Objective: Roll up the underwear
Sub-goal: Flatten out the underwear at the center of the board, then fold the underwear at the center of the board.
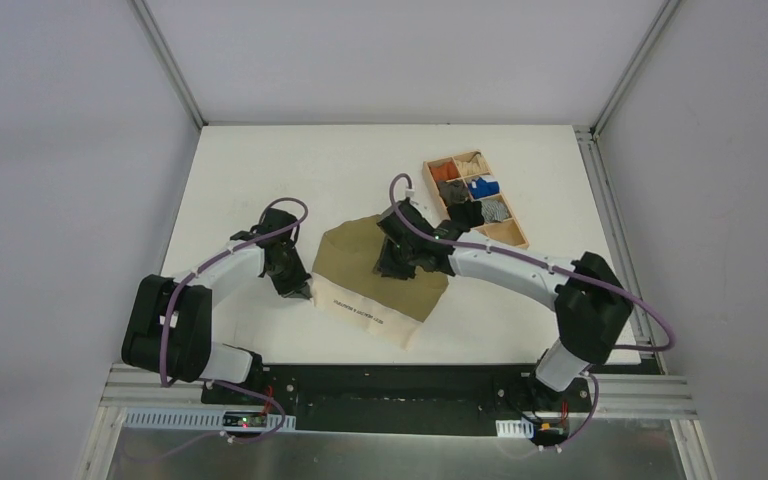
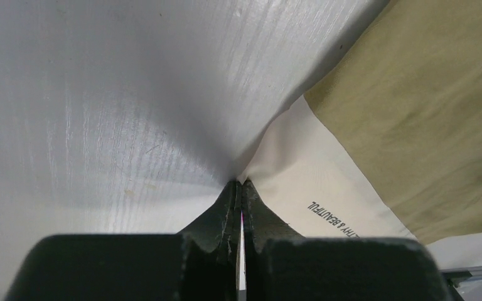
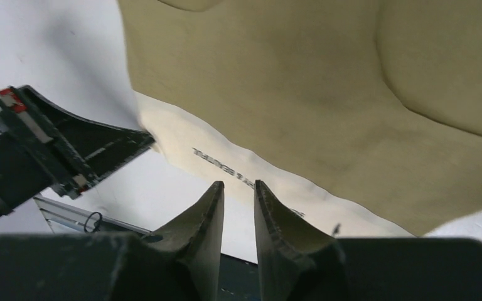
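On a white table (image 1: 250,190), the underwear (image 1: 358,262) lies spread flat near the middle – an olive-khaki garment with a cream-white waistband (image 1: 365,312) along its near-left edge. Small dark lettering runs along that band.

The left gripper (image 1: 301,291) is at the garment's left side, at the end of the waistband. In the left wrist view, the left gripper (image 2: 241,183) has its two fingers pressed together, and the corner of the waistband (image 2: 301,175) runs straight into the tips, pinched there. The olive fabric of the underwear (image 2: 414,113) fills the right of that view, and the bare table (image 2: 100,94) fills the left.

The right gripper (image 1: 396,268) is over the middle of the garment, its arm reaching in from the right. Its own camera shows the right gripper (image 3: 238,184) with its fingers a narrow gap apart and nothing between them. Past the tips are the waistband (image 3: 226,164) and the broad olive panel of the underwear (image 3: 301,81). The tips do not touch the cloth. The left gripper (image 3: 143,139) shows at the left of that view, its tip meeting the band's corner.

At the far right of the table stands a wooden tray (image 1: 506,233) divided into compartments – several hold small fabric bundles (image 1: 483,186) in orange, grey, blue and black.
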Motion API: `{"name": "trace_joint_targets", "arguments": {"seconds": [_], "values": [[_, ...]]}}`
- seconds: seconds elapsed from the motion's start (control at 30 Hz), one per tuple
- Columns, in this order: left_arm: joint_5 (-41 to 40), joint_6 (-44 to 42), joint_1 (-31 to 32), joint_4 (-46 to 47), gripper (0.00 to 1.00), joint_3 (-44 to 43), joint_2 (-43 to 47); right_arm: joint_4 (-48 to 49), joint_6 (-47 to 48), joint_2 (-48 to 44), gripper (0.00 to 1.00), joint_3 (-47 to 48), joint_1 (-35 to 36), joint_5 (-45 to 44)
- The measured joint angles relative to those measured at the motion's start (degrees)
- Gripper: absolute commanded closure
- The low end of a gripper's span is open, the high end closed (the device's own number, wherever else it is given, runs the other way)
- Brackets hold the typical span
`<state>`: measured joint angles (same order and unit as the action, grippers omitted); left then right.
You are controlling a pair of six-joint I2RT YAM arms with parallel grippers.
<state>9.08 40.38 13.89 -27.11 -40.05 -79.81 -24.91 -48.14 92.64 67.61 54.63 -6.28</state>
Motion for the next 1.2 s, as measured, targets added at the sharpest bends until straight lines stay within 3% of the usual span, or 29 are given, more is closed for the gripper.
{"name": "trace_joint_targets", "arguments": {"seconds": [0.23, 0.43, 0.8, 1.0, 1.2], "values": [[-0.2, 2.4, 0.0, -0.2, 1.00, 2.1, 4.0, -1.0, 0.9, 9.7, 0.71, 11.0, -0.1, 1.7], [-0.1, 5.9, 0.0, -0.9, 1.00, 6.1, 11.3, -4.7, 0.8, 24.0, 0.65, 26.6, -0.2, 3.0], [0.1, 6.8, 0.0, -1.2, 1.00, 6.3, 10.8, -12.6, 0.7, 45.2, 0.63, 54.9, -0.7, 5.2], [0.9, 6.6, 0.0, -1.2, 1.00, 6.3, 10.5, -15.0, 0.6, 50.1, 0.64, 61.1, -1.6, 5.5], [1.0, 6.3, 0.0, -1.2, 1.00, 6.3, 10.5, -15.7, 0.1, 53.3, 0.70, 64.0, -2.2, 6.8]]}}
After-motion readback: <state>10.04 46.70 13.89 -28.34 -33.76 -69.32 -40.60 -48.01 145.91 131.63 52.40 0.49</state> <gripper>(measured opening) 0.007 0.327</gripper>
